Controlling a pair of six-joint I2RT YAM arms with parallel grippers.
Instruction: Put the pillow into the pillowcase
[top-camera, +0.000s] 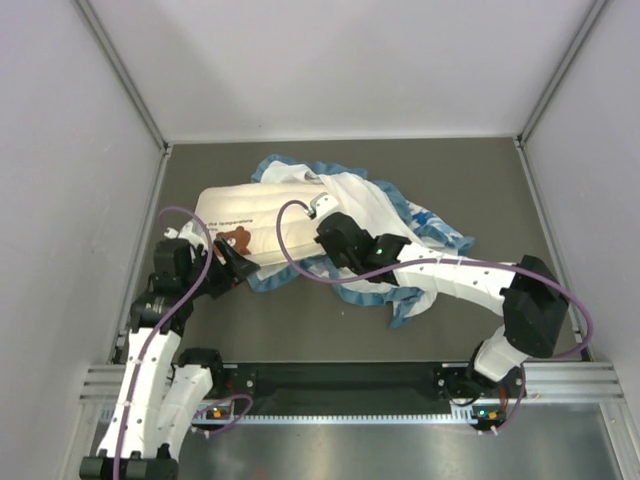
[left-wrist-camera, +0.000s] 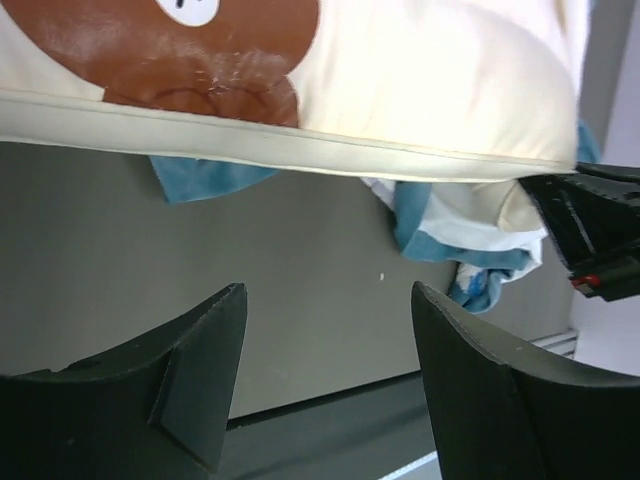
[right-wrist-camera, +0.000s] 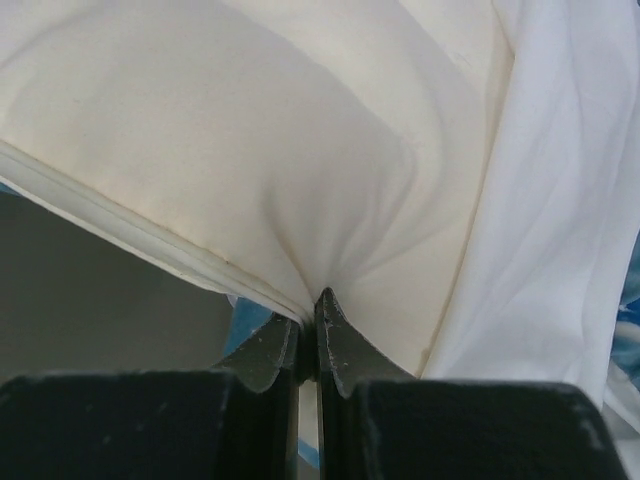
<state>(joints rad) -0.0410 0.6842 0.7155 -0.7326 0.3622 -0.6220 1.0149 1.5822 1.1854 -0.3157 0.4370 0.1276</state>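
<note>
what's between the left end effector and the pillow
Mostly bare table. The left wrist view shows the open left end effector short of the pillow; blue pillowcase pokes out under its edge.

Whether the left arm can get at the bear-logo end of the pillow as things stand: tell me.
Probably yes. The left gripper stands open facing the pillow at its seamed edge, with mostly bare table between them. The right gripper pinches the pillow farther along, seemingly out of the way.

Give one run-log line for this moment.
left gripper: open, empty, near pillow edge | right gripper: shut on pillow edge | pillow: one end covered by pillowcase | insertion: not done
</note>
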